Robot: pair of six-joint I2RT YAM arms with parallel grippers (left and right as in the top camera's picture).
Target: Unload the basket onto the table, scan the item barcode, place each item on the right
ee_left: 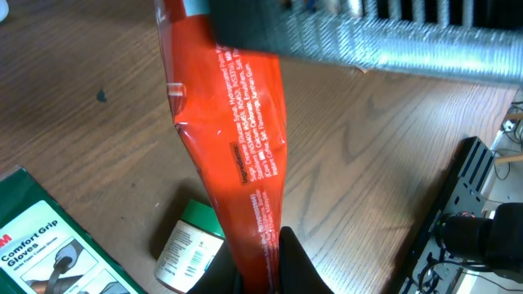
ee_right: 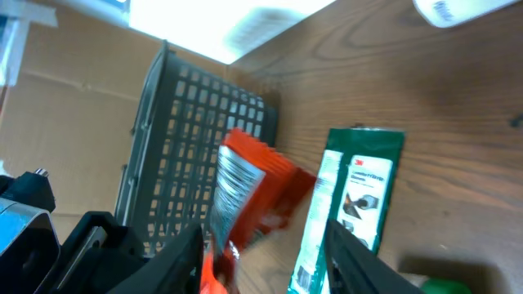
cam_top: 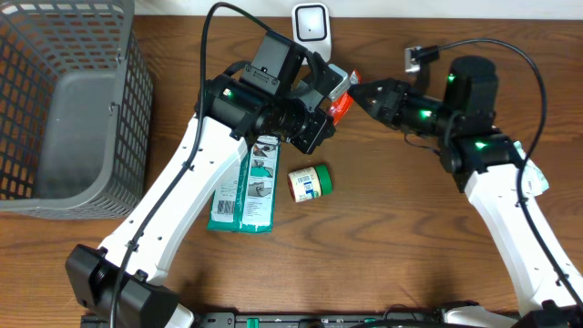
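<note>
- Left gripper (cam_top: pixel 333 87), clamped shut on the orange packet (cam_top: pixel 340 110), held it at top centre of the overhead view, near the scanner (cam_top: pixel 311 23), presumably presenting its barcode.
- Right gripper (ee_right: pixel 261 265) straddled the packet, fingers apart; whether it gripped was unclear.

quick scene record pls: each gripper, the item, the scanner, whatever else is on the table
left gripper: shut on orange packet, held above the table
right gripper: open, fingers either side of the packet's end
scanner: white unit at the far table edge, just beyond the packet
barcode: too blurred to tell
on table: green 3M glove pack, small green-lidded jar beside it
basket: gray mesh, robot's left
</note>
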